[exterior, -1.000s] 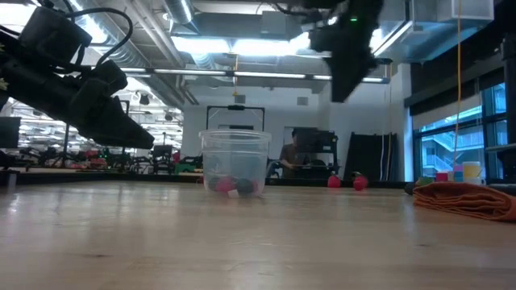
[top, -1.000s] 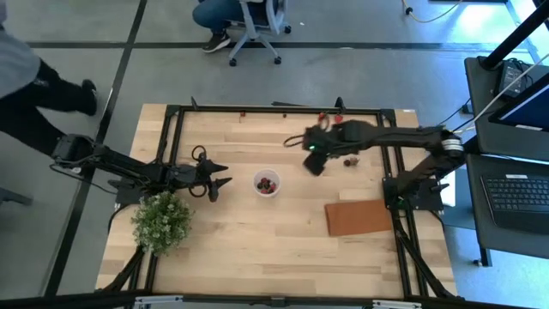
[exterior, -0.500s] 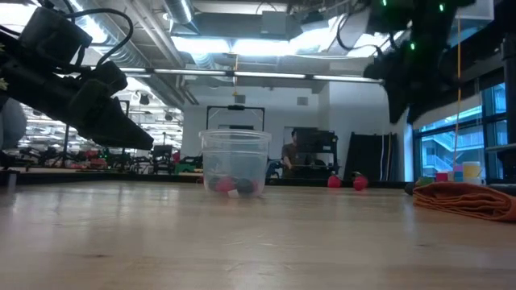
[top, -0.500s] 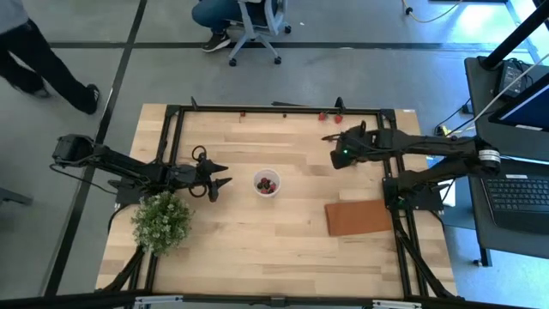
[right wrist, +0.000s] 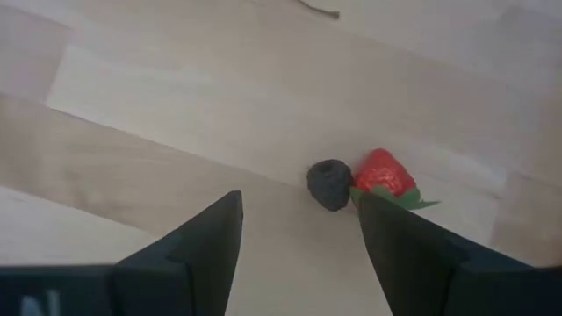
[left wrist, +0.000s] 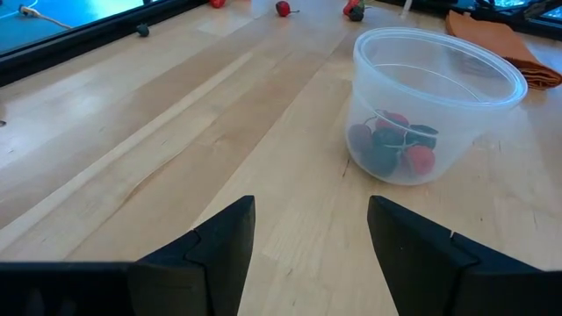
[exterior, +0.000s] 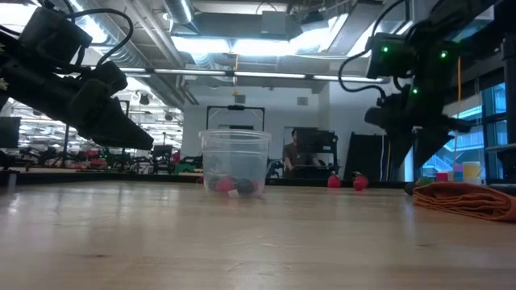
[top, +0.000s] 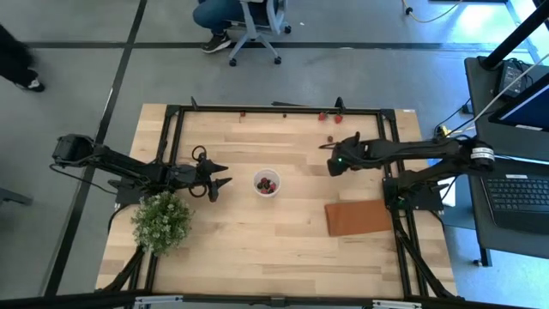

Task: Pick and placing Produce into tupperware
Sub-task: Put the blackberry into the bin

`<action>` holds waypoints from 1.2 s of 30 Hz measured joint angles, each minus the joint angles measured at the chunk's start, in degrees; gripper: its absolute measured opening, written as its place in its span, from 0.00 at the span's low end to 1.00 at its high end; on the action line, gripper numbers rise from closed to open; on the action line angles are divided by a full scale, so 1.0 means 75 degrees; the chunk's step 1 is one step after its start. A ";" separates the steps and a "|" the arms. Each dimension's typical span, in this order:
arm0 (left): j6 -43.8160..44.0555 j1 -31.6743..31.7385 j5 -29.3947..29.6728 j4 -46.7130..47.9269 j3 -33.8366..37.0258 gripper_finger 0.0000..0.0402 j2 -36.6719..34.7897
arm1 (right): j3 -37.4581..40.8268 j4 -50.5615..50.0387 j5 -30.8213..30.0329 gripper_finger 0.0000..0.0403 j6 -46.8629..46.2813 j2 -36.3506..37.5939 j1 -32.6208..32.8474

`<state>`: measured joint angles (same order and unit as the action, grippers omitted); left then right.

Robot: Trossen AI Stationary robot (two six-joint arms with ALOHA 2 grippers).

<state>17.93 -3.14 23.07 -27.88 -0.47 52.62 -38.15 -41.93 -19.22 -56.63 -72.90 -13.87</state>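
Observation:
The tupperware, a small clear round cup, stands on its base mid-table with a few red and dark pieces of produce inside. My left gripper hangs open just left of the cup, its fingers pointing at it without touching. My right gripper hovers open over the far right of the table, pointing steeply down. Below it a dark berry and a red strawberry-like piece lie side by side on the wood, past the fingertips. More red pieces lie near the far edge.
A reddish-brown mat lies flat at the near right. A leafy green bush with white flowers stands near the left arm. A black frame runs round the tabletop. A seated person is beyond the far edge.
My right gripper has swung away from the cup toward the table's right edge and come down toward the tabletop, rolling about its own axis. The left arm, the cup and the produce have stayed put.

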 joint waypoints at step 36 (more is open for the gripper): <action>-0.0003 0.0000 0.0006 0.0003 0.0000 0.53 0.0000 | -0.0012 0.0980 -0.0018 0.33 0.0914 -0.2081 -0.0013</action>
<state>17.91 -3.14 23.11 -27.86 -0.47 52.62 -38.24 -34.58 -19.36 -49.78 -88.51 -13.96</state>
